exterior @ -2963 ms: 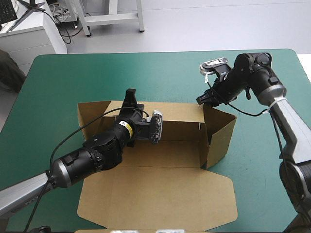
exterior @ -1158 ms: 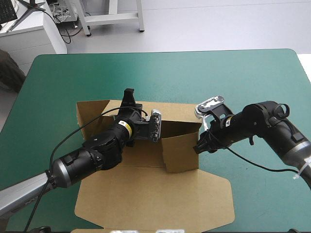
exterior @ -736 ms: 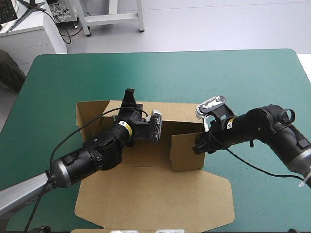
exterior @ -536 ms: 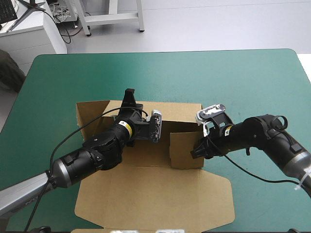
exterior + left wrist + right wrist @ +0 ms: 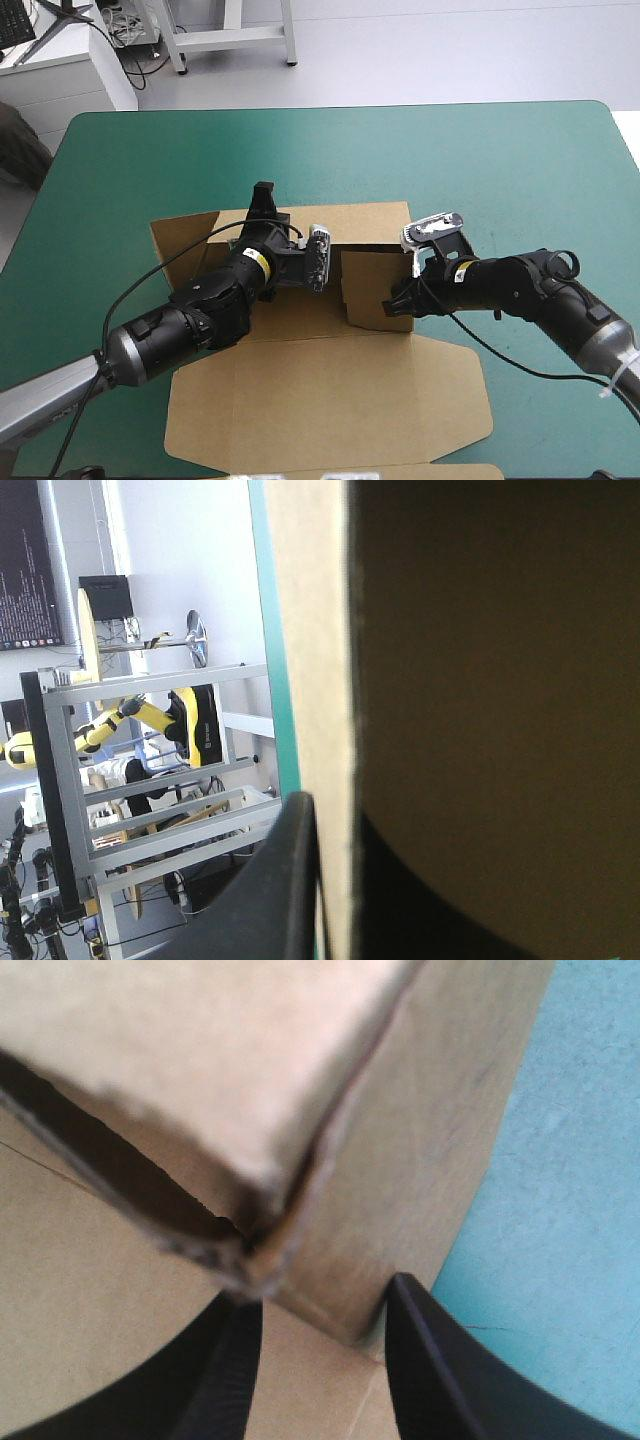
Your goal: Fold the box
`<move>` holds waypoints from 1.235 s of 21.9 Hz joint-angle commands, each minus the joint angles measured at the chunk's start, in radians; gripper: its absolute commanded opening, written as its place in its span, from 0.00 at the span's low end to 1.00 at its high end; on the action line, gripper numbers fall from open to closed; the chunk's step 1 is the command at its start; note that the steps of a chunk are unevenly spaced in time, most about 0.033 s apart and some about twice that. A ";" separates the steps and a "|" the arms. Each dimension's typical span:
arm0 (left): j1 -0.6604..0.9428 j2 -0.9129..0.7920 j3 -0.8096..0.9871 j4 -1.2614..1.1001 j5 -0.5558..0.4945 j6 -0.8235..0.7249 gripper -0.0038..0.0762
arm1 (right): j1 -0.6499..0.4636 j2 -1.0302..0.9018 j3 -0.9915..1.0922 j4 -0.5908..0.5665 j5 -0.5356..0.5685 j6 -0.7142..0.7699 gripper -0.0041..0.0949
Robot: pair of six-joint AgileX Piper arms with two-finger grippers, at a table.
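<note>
**Two claws work the box walls**

The teal-green table cover (image 5: pixel 500 160) carries the brown board box (image 5: pixel 320 400) at its middle, with the lid lying flat toward 6 o'clock. The right gripper (image 5: pixel 396 303), at the box's 3 o'clock, pushes against the raised side wall, its jaws part open. The left gripper (image 5: pixel 264 192), at 11 o'clock, seems clamped on the far wall.

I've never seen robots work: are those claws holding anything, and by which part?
Only the left one holds the brown box. The left gripper pinches the upper edge of its far wall; the right gripper only presses on the raised right-hand side wall at its corner.
</note>
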 commanded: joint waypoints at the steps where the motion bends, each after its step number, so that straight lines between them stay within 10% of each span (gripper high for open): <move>1: -0.006 -0.025 -0.016 -0.046 -0.019 -0.014 0.04 | 0.004 -0.040 -0.060 -0.018 -0.117 -0.014 0.39; 10: -0.006 -0.025 -0.016 -0.061 -0.019 -0.012 0.04 | 0.004 0.006 -0.074 -0.026 -0.116 -0.091 0.48; 18: -0.006 -0.025 -0.016 -0.061 -0.021 -0.012 0.04 | 0.004 0.017 -0.073 0.011 -0.094 -0.043 0.04; 27: -0.023 -0.027 -0.016 -0.088 0.019 -0.012 0.10 | 0.004 0.017 -0.073 0.001 -0.151 0.033 0.04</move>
